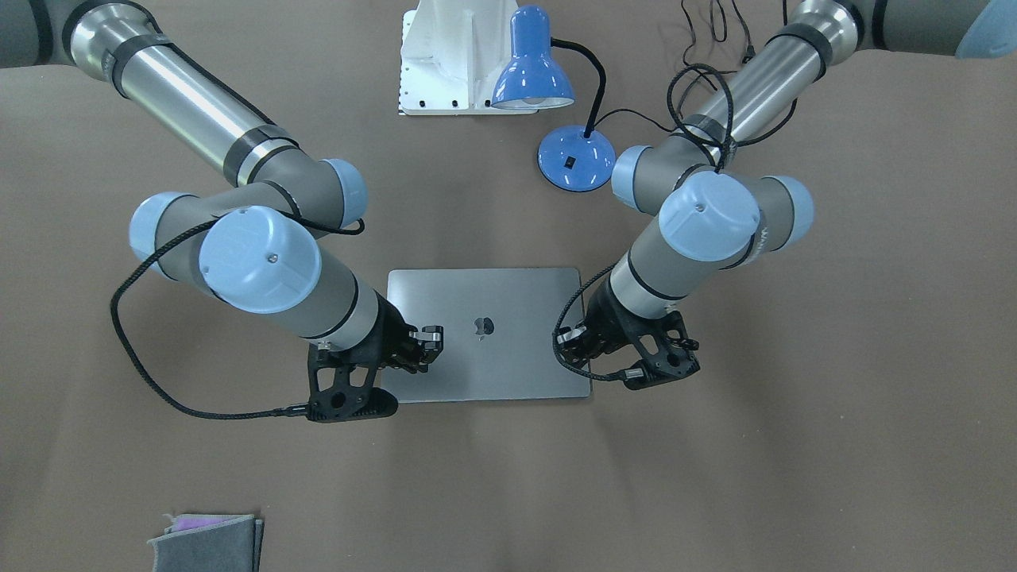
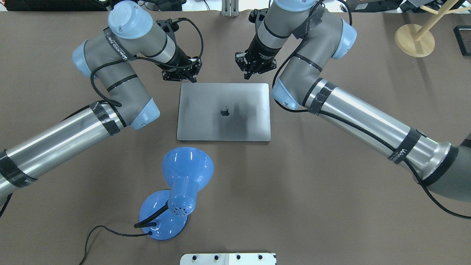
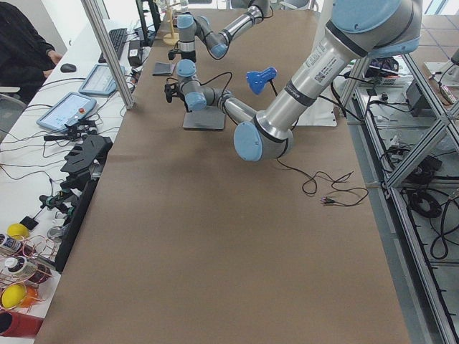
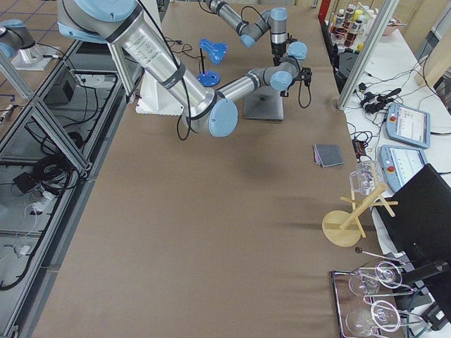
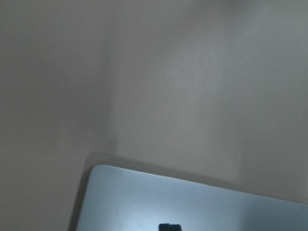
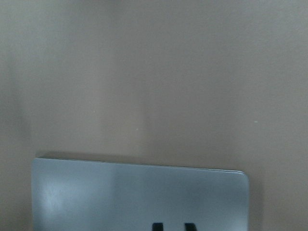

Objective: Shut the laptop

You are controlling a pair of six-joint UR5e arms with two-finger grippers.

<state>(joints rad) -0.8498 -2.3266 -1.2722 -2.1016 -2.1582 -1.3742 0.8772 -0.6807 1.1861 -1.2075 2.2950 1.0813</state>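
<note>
The space-grey laptop lies flat on the brown table with its lid down and the dark apple logo facing up. It also shows in the overhead view. My left gripper hangs just above the lid's far left corner, its fingertips pressed together, as the left wrist view shows. My right gripper hangs above the far right part of the lid. Its fingertips are nearly together with a thin gap in the right wrist view. Neither gripper holds anything. The keys and screen are hidden.
A blue desk lamp with a black cord stands near the robot's side of the laptop. A white base plate sits behind it. A grey cloth lies on the operators' side. A wooden stand is at the far right.
</note>
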